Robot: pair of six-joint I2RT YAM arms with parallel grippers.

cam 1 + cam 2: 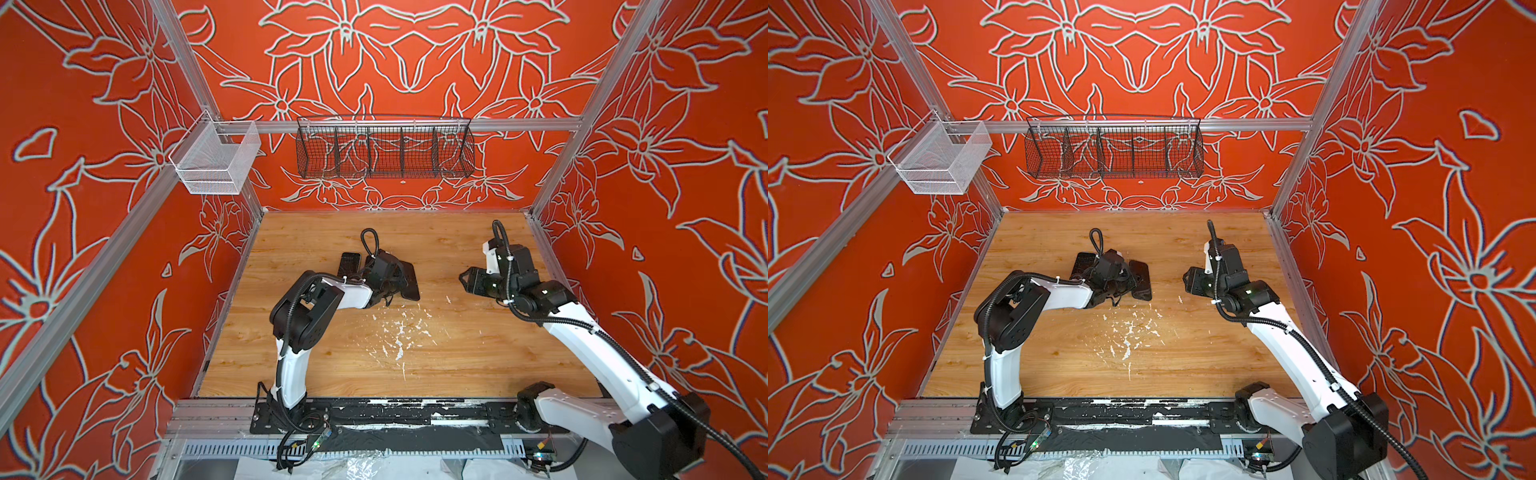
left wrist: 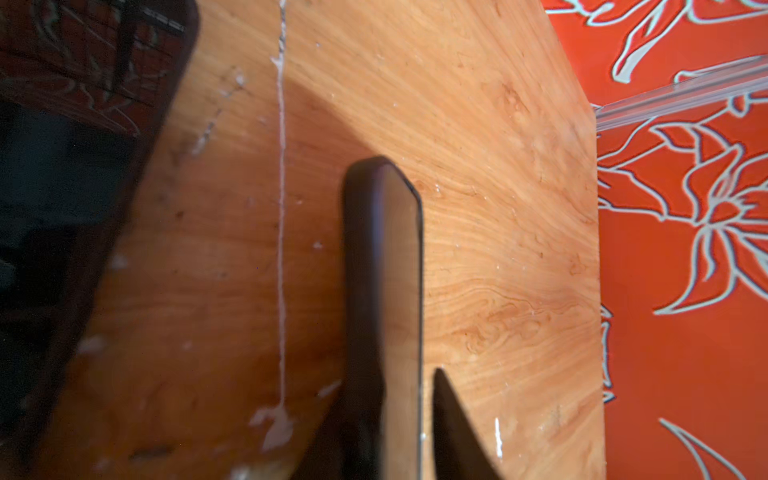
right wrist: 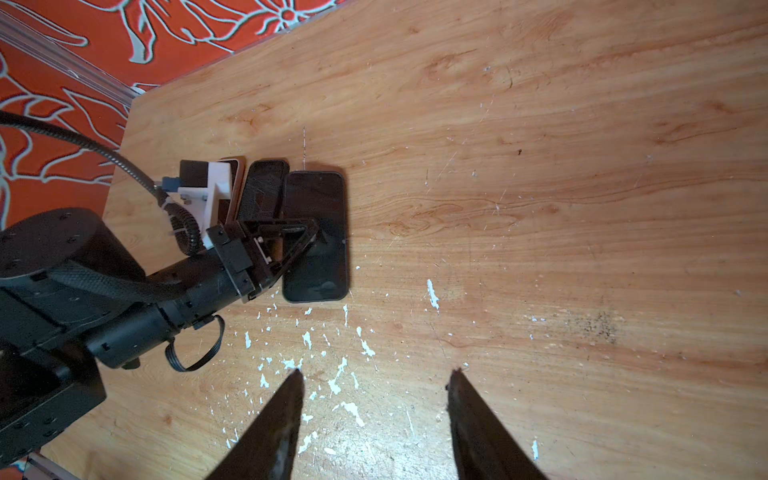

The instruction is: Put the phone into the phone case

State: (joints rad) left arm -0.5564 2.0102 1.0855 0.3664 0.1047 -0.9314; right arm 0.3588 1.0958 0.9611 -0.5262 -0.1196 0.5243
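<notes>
I am looking down on a wooden desk (image 1: 457, 357) shut in by red flower-patterned walls (image 1: 83, 249). Three flat things lie close together in the far half of the desk, a little left of its middle. Nearest the middle is a black phone (image 3: 322, 195), flat with its glossy screen up and no case visible round it. Farthest from it is a brown-rimmed phone case (image 3: 239, 178), partly hidden behind the left arm's camera mount (image 3: 218, 187). Between them a dark glossy slab (image 3: 266, 187) sits askew, right against the case. I cannot tell whether it is another handset or whether it sits partly in the case. The left gripper (image 3: 307, 235) is low over the phone's long edge nearest the slab. In the left wrist view a thin dark-rimmed piece (image 2: 382, 270) stands on its long edge between the fingers. A sliver of wood shows between it and the finger (image 2: 455, 428) on its right, so the jaws are parted a little and I judge nothing is clamped. The other finger shows dark at the bottom edge, just left of the piece. The right gripper (image 3: 376, 372) hovers over bare, paint-flecked wood right of the middle, jaws wide and empty. My reading is that the black phone is outside the case, so lining up and pressing in are left to do.
</notes>
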